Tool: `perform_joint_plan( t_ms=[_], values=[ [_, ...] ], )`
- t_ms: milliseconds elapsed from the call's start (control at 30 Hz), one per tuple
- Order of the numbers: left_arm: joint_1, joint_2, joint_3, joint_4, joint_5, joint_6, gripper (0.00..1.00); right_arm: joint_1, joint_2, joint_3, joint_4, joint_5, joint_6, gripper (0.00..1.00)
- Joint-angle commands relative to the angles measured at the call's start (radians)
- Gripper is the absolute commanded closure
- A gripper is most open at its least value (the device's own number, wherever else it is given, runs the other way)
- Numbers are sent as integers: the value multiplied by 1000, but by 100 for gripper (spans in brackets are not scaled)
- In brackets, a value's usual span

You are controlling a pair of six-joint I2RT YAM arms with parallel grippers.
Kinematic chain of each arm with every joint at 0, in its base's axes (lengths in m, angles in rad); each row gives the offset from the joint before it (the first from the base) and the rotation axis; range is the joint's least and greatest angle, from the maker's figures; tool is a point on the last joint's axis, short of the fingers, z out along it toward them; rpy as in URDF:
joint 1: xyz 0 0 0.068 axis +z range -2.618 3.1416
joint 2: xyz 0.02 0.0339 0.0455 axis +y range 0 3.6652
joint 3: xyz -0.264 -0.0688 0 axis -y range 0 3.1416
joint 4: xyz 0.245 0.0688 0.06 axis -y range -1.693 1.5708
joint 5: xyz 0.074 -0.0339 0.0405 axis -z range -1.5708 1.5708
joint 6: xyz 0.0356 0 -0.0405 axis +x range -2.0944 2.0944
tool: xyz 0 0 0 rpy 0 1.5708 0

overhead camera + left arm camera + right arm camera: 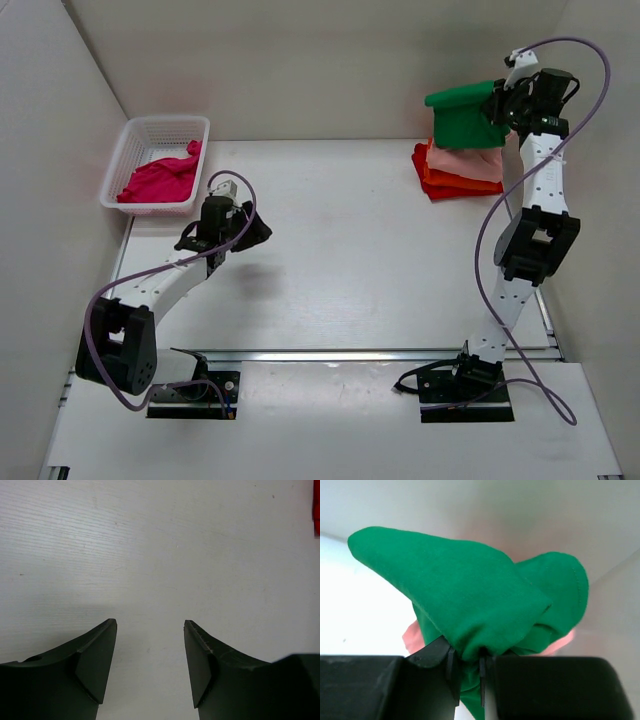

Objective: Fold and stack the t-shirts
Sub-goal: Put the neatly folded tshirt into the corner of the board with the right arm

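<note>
Above the folded pile at the far right, the right gripper [467,667] clenched a bunched fold of the soft bright green cloth t-shirt [470,595]; light and limp, it drooped and would likely handle better held by a hem or shoulder edge; beneath lay the salmon pink t-shirt [468,160]; the left gripper [150,625] hung released and empty; the crumpled magenta t-shirt [160,180] sat in the white lattice basket [150,122].
</note>
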Motion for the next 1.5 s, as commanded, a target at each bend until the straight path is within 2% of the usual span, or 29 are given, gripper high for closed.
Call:
perform_joint_plan(
  t_ms=[0,167,333,533,800,867,1000,1100,1200,1267,1467],
  values=[
    [-13,-11,-8,28,-2,-6,33,0,56,14,-72,-92,23,100],
    [-2,-14,-9,25,-3,-6,33,-14,91,-17,-90,-138,75,100],
    [-7,-14,-18,31,-3,-5,34,-7,122,15,-93,-43,123,100],
    [-10,-8,-32,34,1,-5,33,-24,209,152,-133,46,146,100],
    [-19,6,-35,29,3,-6,33,-27,231,169,-100,119,152,99],
    [-24,6,-28,31,1,-2,33,-23,228,158,-81,153,146,87],
    [-30,8,-29,29,1,-12,33,-24,194,103,15,207,160,81],
    [-39,14,-32,25,3,-14,33,-27,198,129,52,219,198,67],
    [-42,8,-25,17,0,-8,34,-18,212,140,68,259,189,34],
    [-40,0,-28,23,1,-14,34,-4,211,132,83,305,171,29],
    [-40,-8,-29,15,0,-14,34,39,160,103,104,380,117,28]
  ],
)
